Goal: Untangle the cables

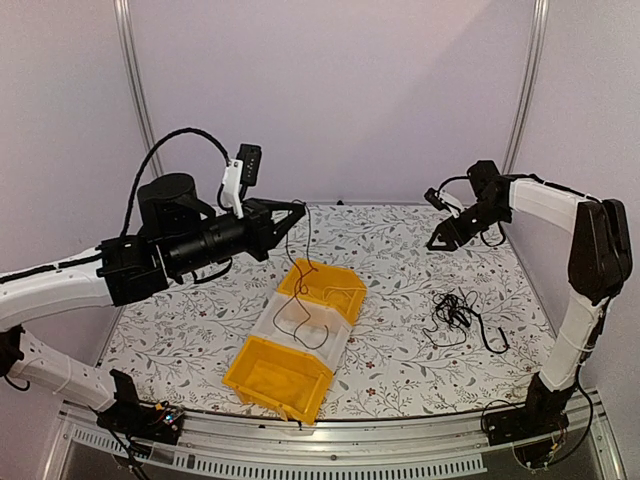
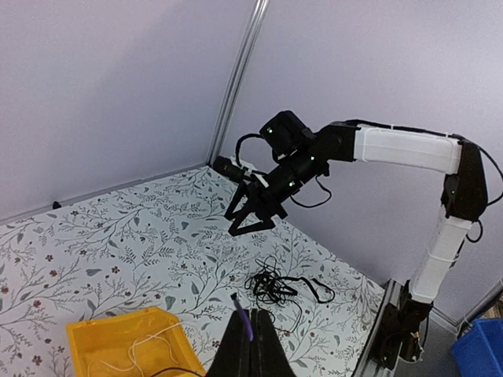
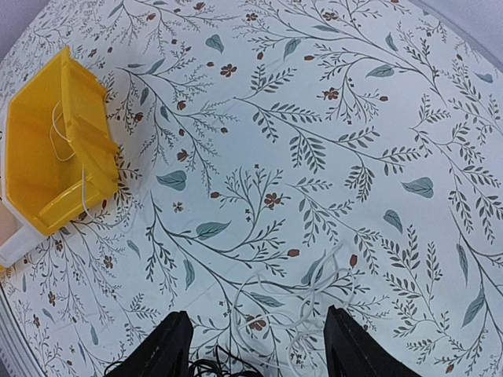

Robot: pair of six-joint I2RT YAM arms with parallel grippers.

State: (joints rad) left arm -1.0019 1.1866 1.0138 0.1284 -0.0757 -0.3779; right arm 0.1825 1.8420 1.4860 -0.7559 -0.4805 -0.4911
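the left gripper (image 1: 298, 210) is raised high over the table (image 1: 180, 330), its fingers pressed together on the top of a thin black cable (image 1: 300, 262). holding it that high lets the doubled strand hang down, so it drops into the bins instead of dragging across the cloth. from the left wrist view the fingertips (image 2: 253, 345) meet with no gap, and only a short dark bit shows at their tip.

under it three bins stand in a diagonal row, touching: a near yellow bin (image 1: 262, 385), a clear bin (image 1: 272, 312) in the middle and a far yellow bin (image 1: 350, 278). the hanging strand runs down into the far yellow bin and loops on into the clear one. a pale cable (image 2: 149, 345) also lies in the far yellow bin. the bins look like sorting spots, one strand laid out per pass.

further right, well apart from the bins, the black tangle (image 1: 455, 310) lies on the table, not yet sorted. the right wrist view shows a pale loose cable (image 3: 302, 302) beside it.

the right gripper (image 1: 445, 237) hovers above the far side of the tangle with jaws apart and nothing between them, probably placed to come down on the next strand.
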